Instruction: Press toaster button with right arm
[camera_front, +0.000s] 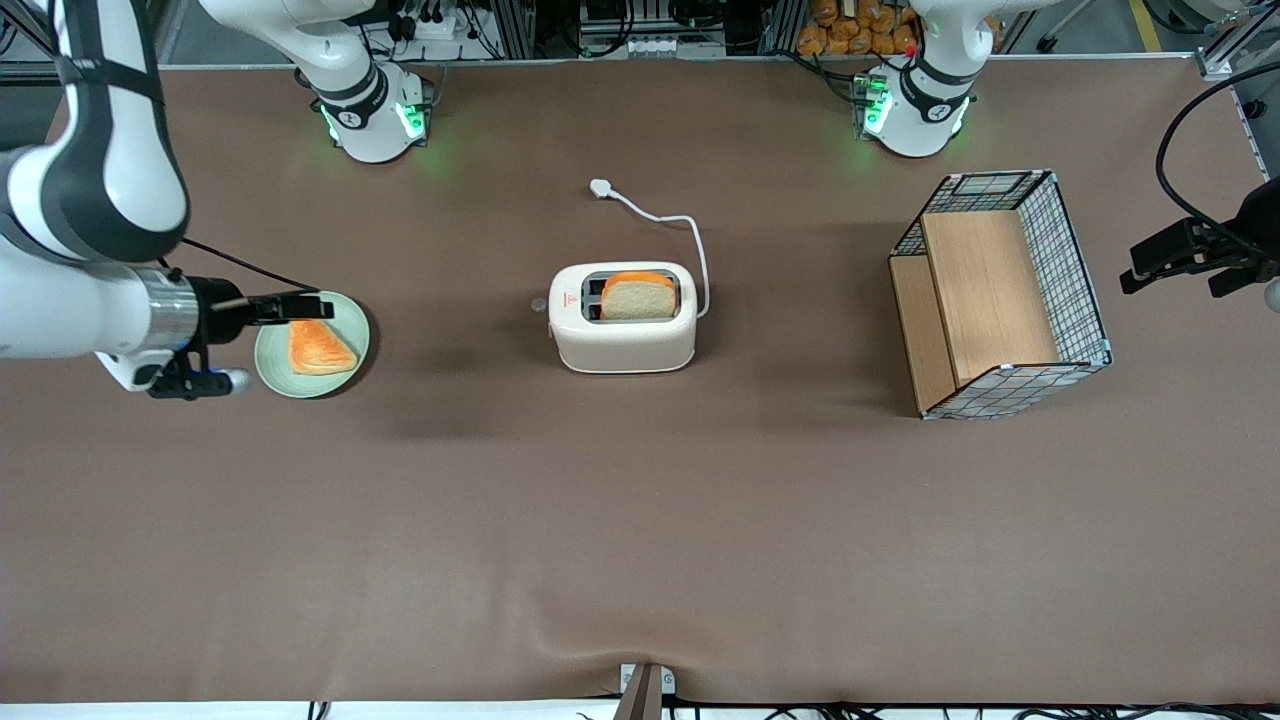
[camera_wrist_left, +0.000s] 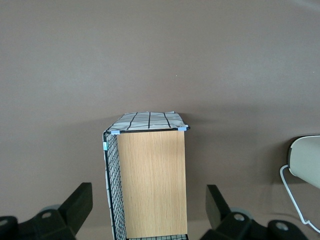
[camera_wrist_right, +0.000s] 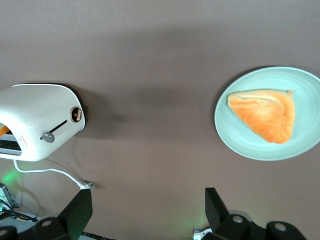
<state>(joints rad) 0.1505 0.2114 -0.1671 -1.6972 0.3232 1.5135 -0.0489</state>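
Toward the working arm's end of the bench, your end effector is hovering over the green plate, its fingers spread wide and gripping nothing, as the right wrist view is showing. Near the bench's middle, the toaster is sitting with bread in one slot and its narrow end facing your arm, so the toaster button is presenting itself well apart from you. Bare bench is lying between plate and toaster, giving you open room; the basket is sitting clear toward the parked arm's end.
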